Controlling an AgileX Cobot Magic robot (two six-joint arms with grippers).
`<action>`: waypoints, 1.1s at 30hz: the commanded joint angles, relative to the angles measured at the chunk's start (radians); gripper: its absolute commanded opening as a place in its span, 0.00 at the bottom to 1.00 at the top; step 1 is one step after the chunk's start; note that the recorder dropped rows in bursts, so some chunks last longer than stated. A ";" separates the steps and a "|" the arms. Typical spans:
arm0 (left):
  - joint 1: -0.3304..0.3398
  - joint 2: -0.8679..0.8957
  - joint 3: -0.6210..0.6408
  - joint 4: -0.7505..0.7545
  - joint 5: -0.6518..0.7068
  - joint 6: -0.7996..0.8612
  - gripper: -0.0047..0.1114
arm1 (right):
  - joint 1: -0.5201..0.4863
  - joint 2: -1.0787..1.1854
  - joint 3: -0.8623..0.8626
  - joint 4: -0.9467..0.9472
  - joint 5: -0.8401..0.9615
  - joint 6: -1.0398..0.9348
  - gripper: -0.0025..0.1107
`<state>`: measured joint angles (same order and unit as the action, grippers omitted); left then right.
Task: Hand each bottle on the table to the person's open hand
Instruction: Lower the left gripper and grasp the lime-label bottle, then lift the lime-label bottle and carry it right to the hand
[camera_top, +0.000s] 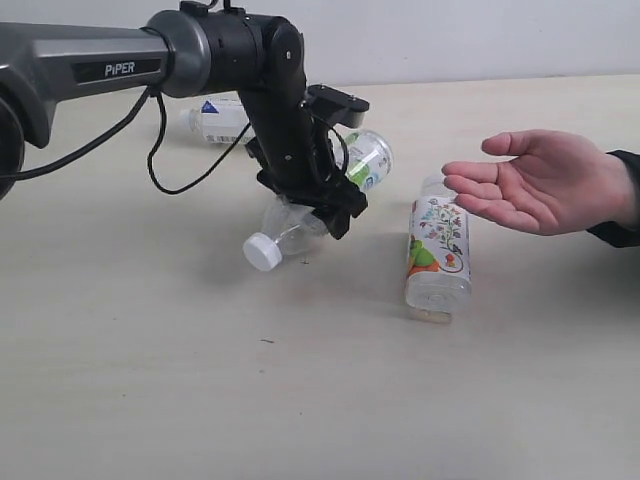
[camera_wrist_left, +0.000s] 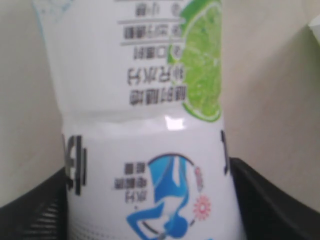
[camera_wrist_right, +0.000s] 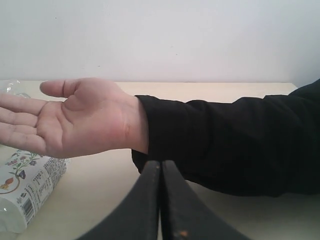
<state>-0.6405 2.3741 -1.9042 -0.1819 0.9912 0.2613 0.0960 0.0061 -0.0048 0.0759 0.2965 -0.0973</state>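
My left gripper (camera_top: 322, 197) is shut on the green-white bottle (camera_top: 365, 160). The bottle is tilted, its white cap (camera_top: 262, 252) pointing down-left, close above the table (camera_top: 150, 380). Its lime label (camera_wrist_left: 150, 75) fills the left wrist view between the black fingers (camera_wrist_left: 272, 200). The floral bottle (camera_top: 437, 255) lies on the table just below the person's open hand (camera_top: 540, 180), which is held palm up at the right. The white-blue bottle (camera_top: 222, 120) lies at the back behind the arm. My right gripper (camera_wrist_right: 160, 172) is shut and empty, facing the hand (camera_wrist_right: 75, 117). The pink-red bottle is out of view.
The person's black sleeve (camera_wrist_right: 225, 140) stretches across the right wrist view above the tabletop; the floral bottle (camera_wrist_right: 25, 185) lies under the fingers. A black cable (camera_top: 160, 160) hangs from the left arm. A pale wall rises behind the table.
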 joint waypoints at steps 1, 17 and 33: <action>0.002 -0.043 -0.006 -0.012 0.032 -0.059 0.04 | -0.003 -0.006 0.005 -0.003 -0.011 -0.002 0.02; 0.000 -0.218 -0.006 -0.187 0.155 -0.151 0.04 | -0.003 -0.006 0.005 -0.003 -0.011 -0.002 0.02; -0.180 -0.432 -0.006 0.010 0.054 -0.627 0.04 | -0.003 -0.006 0.005 -0.003 -0.011 -0.002 0.02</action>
<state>-0.7876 1.9756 -1.9042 -0.2168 1.0814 -0.2213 0.0960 0.0061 -0.0048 0.0759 0.2965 -0.0973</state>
